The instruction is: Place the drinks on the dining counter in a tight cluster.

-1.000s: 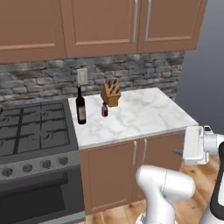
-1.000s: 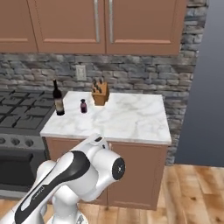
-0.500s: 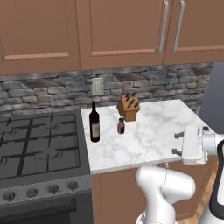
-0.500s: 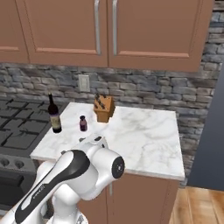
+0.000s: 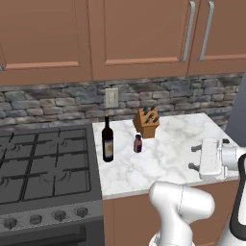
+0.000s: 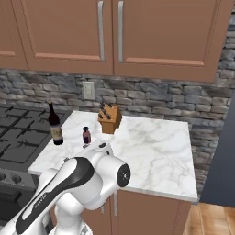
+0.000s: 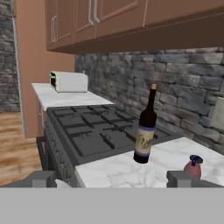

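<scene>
A small marble counter (image 5: 182, 139) with a stone backsplash is seen between a black gas stove (image 5: 43, 163) and open room at its far end, under brown wall cabinets (image 5: 139, 36). With the knife block (image 5: 146, 122) taken as landmark: the wine bottle (image 5: 107, 140) is stood upright on the stove side of the block and a little nearer the counter's front, close to the edge where marble meets stove; the tiny purple-brown bottle (image 5: 138, 143) is stood just in front of the block, between the block and the wine bottle, apart from both. In the right base view the same order is kept: wine bottle (image 6: 55, 124), tiny bottle (image 6: 86, 135), knife block (image 6: 109, 119). A wall outlet (image 5: 111, 98) is set in the backsplash above and behind the block, toward the stove. The marble away from the stove beyond the block is shown bare out to the counter's end and front edge. In the hand view the wine bottle (image 7: 146, 126) is seen near the counter's edge beside the stove (image 7: 96, 131), with the tiny bottle (image 7: 193, 166) at its side; a white toaster (image 7: 68, 81) is set on another counter beyond the stove. The gripper (image 7: 111, 179) is held well short of the bottles with nothing between its fingertips (image 7: 186, 177), which are spread wide.
</scene>
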Available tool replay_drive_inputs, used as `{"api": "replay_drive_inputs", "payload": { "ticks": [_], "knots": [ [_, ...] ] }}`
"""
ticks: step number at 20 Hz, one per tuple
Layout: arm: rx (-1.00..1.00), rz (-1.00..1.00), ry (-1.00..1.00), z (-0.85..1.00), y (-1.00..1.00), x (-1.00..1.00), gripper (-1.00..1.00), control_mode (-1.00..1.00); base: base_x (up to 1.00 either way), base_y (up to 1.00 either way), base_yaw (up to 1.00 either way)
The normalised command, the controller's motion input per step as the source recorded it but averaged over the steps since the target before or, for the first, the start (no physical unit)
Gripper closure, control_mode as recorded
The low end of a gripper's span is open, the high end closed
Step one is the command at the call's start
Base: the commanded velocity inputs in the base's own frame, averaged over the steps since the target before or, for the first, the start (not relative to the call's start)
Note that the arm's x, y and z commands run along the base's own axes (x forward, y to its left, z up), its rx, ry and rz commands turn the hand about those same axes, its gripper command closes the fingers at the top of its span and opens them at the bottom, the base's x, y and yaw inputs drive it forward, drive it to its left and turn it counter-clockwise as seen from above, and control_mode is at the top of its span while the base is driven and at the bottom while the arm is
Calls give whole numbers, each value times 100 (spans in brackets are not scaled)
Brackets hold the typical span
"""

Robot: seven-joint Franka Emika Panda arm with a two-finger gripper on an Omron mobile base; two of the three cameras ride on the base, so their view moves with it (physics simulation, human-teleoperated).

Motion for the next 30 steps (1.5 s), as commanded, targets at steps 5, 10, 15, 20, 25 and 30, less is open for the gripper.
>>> {"api": "replay_drive_inputs", "payload": {
  "ticks": [5, 10, 15, 20, 25, 30],
  "knots": [
    [0, 0, 0, 0, 0, 0, -100, 100, 16, 0, 1],
    [0, 0, 0, 0, 0, 0, -100, 100, 8, 0, 0],
    [0, 0, 0, 0, 0, 0, -100, 100, 39, 0, 0],
    [0, 0, 0, 0, 0, 0, -100, 100, 6, 0, 0],
    [0, 0, 0, 0, 0, 0, -100, 100, 6, 0, 0],
    [0, 0, 1, -2, 0, 12, -100, -100, 7, 0, 0]
  ]
}}
